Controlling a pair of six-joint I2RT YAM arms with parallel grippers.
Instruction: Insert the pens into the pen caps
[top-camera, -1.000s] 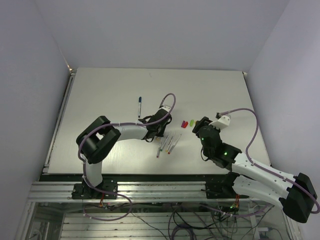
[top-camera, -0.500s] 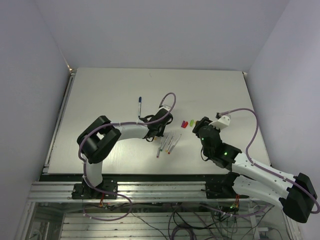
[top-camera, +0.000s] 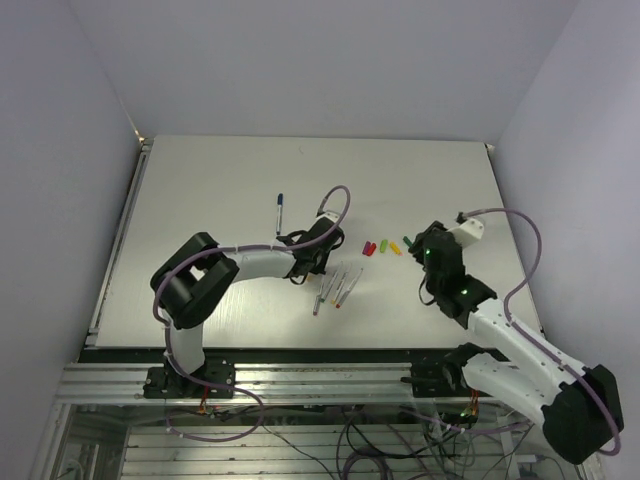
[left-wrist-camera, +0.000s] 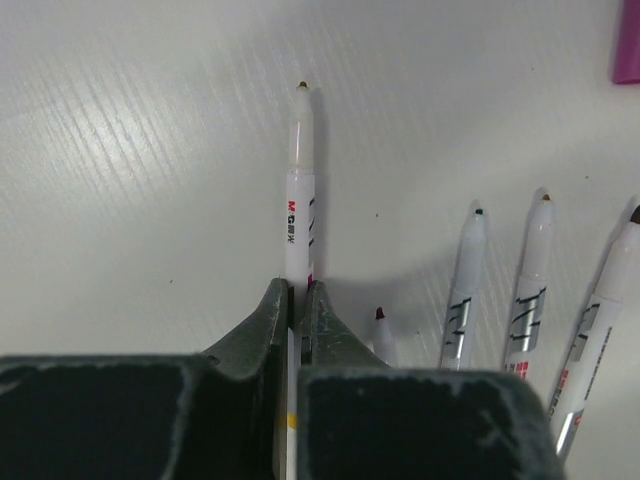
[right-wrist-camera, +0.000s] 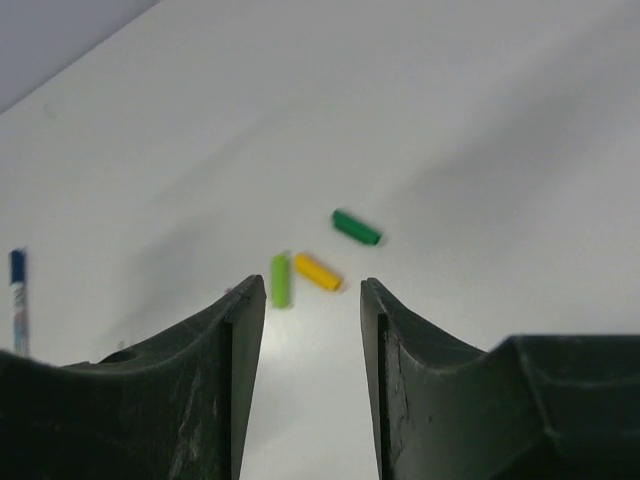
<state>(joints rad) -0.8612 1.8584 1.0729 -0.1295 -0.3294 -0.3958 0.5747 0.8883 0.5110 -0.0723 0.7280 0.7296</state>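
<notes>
You're pinching one pen (left-wrist-camera: 300, 180) in the left gripper (left-wrist-camera: 298, 300), with the jaws pressed together on the white barrel just behind the printed label. The front end is sticking out free, which is the part that needs to meet a cap. The pen looks light and stiff, a smooth round plastic stick, so it's probably going to want to roll or twist between the pads. A hold near the middle like this one seems sensible.

You're looking at a slim white barrel with red and black lettering, narrowing to a small dark tip. The tip is too small to call its colour. The other pens (left-wrist-camera: 465, 290) are lying just beside it on the table (top-camera: 220, 180), roughly parallel, with their tips pointing the same way.

Your right gripper (right-wrist-camera: 308, 295) is hovering with its fingers spread and nothing between them. Ahead of it, three stubby caps are lying on the table. The light green cap (right-wrist-camera: 281, 280) and the yellow cap (right-wrist-camera: 318, 271) are almost touching, and the dark green cap (right-wrist-camera: 356, 227) is a little beyond them. A magenta cap (left-wrist-camera: 628, 40) is peeking in at the edge of the left wrist view.

These caps look tiny and slick and are likely to skid. You'd want to take one across its closed end and keep the mouth clear, though you can't tell from here which end is open.
</notes>
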